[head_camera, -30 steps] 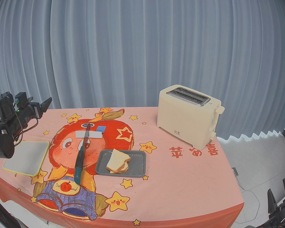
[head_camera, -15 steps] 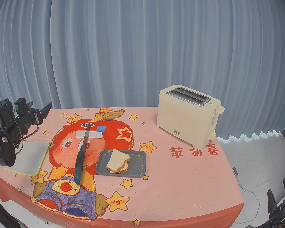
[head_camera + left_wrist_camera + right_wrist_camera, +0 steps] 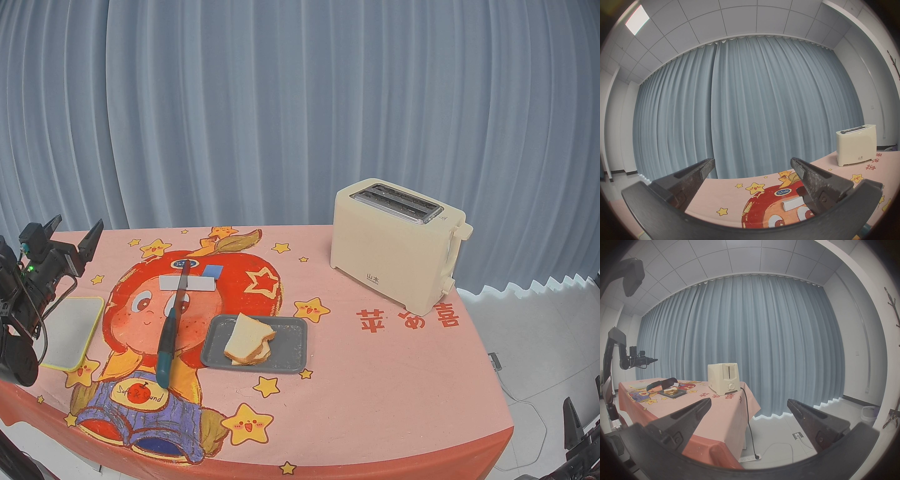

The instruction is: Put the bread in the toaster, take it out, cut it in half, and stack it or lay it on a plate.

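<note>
The left claw (image 3: 80, 220) has drifted toward the left edge of the head view. Its fingers stand spread with nothing between them, and in the frame it sits just above the white board (image 3: 72, 325) at the left of the table (image 3: 387, 387). The right claw (image 3: 748, 402) hangs spread too, well off the table's right end. Left of centre a teal-handled knife (image 3: 167, 344) lies with its blade across a white block (image 3: 201, 283). Just right of it the bread (image 3: 248, 336), two overlapping slices, lies in a grey tray (image 3: 290, 350). Farther back at right stands the cream toaster (image 3: 394, 250).
</note>
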Controlling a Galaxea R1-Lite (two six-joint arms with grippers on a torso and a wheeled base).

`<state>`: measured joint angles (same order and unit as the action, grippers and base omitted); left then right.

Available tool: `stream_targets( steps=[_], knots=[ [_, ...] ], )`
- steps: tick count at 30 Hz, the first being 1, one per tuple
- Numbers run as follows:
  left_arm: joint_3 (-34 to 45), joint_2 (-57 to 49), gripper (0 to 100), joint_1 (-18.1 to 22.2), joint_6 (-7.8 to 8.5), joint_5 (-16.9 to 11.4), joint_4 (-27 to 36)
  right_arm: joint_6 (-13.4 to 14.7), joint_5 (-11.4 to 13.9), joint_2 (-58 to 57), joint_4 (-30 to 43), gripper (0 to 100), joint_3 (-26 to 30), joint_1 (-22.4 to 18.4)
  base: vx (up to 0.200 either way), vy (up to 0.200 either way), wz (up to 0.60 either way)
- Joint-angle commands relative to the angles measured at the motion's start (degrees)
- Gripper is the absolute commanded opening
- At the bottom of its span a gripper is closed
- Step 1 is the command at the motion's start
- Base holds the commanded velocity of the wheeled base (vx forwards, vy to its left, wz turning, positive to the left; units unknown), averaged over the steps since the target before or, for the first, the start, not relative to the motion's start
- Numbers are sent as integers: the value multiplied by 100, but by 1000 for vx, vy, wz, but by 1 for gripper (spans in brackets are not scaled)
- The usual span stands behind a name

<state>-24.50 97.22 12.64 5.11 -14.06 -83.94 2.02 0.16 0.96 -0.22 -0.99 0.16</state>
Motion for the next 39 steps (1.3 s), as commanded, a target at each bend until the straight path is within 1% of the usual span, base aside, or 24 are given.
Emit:
stream_targets(
  steps=[1,3,11,15,21,27,30,33,35,37,39],
  knots=[
    [464,16,100,10,-1,-27,-342,0,2,-96,-4,100,99,2,0,0,0],
    [587,25,100,28,-1,-27,-606,0,2,-96,-4,100,99,2,0,0,0],
    [807,-283,100,19,-19,-18,-606,0,2,-96,-4,100,99,2,0,0,0],
    [859,-450,100,10,-1,-9,-606,0,2,-96,-4,100,99,2,0,0,0],
    [1141,-634,100,1,17,-9,-606,0,2,-96,-4,100,99,2,0,0,0],
    [1290,-968,100,-7,8,-27,-606,0,2,-96,-4,100,99,2,0,0,0],
    [1422,-1161,100,-16,34,-36,-606,0,2,-96,-4,100,99,2,0,0,0],
    [1598,-1267,100,-7,122,-159,-606,0,2,-96,-4,100,99,2,0,0,0],
    [1756,-1346,100,1,263,-273,-606,0,2,-96,-4,100,99,2,0,0,0],
    [1826,-1451,100,10,377,-308,-606,-9,2,-96,-4,100,99,2,0,0,0],
    [1817,-1548,100,10,403,-308,-606,0,2,-96,-4,100,99,2,0,0,0]
  ],
)
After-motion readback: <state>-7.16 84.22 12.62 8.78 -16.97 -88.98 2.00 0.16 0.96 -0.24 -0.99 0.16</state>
